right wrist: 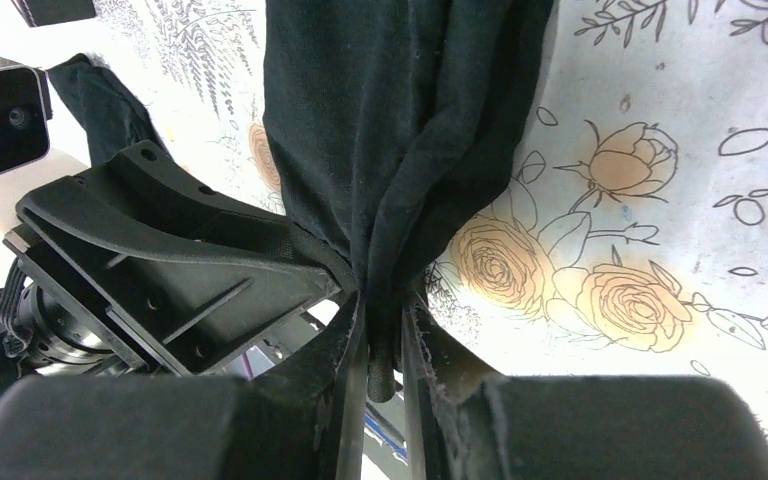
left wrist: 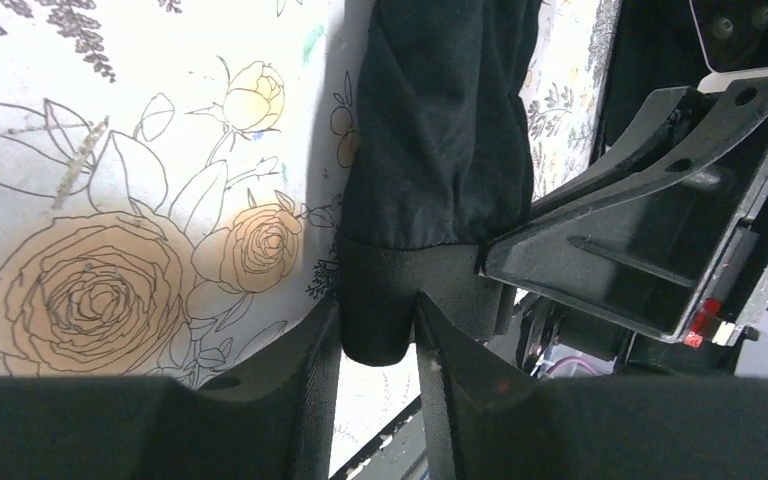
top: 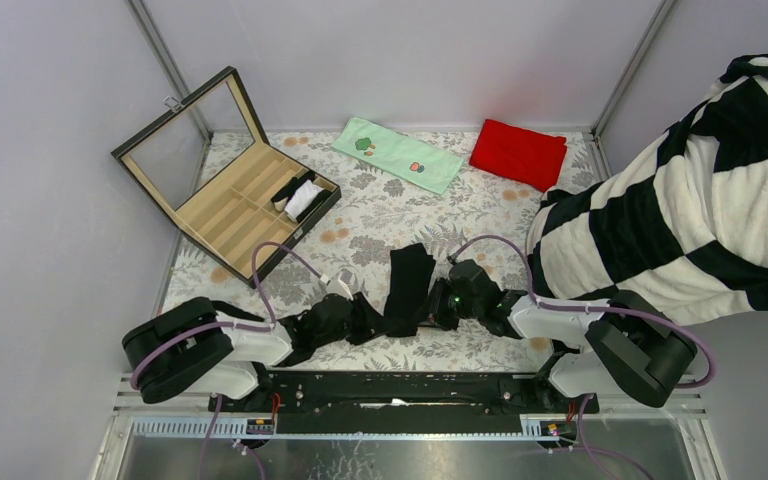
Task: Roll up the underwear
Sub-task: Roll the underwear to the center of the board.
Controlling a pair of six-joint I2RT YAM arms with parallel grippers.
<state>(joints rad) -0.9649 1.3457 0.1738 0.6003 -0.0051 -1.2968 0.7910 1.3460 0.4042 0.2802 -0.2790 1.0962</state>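
Both arms reach in low over the near edge of the counter [top: 380, 215], which has a flower-print cover w/ roses. The underwear [top: 410, 275] lies btwn them as a long black strip. Its far end is flat on the print and its near end is bunched up where the two pincers meet.

The left pincer [left wrist: 378, 335] is narrow, w/ the thick hem of the underwear nipped btwn its fingers [left wrist: 310, 380]. The cloth touches both sides and a little lip pokes out below. The right pincer [right wrist: 385, 345] is nearly closed and grips a gathered fold of the same garment, the fabric puckering up from the pinch. The two pincers sit just beside each other, almost touching, and each shows in the other's wrist view.

At the far left an open wooden box [top: 228, 212] stands w/ its glass lid up. One compartment on its right side has a white roll [top: 305, 200] w/ smth dark next to it; can't tell what. At the back, a pale green cloth [top: 397, 155] lies flat, w/ a red cloth [top: 518, 153] to the right of it. A black-and-white checkered blanket [top: 680, 210] is heaped over the right side, well apart from the underwear.
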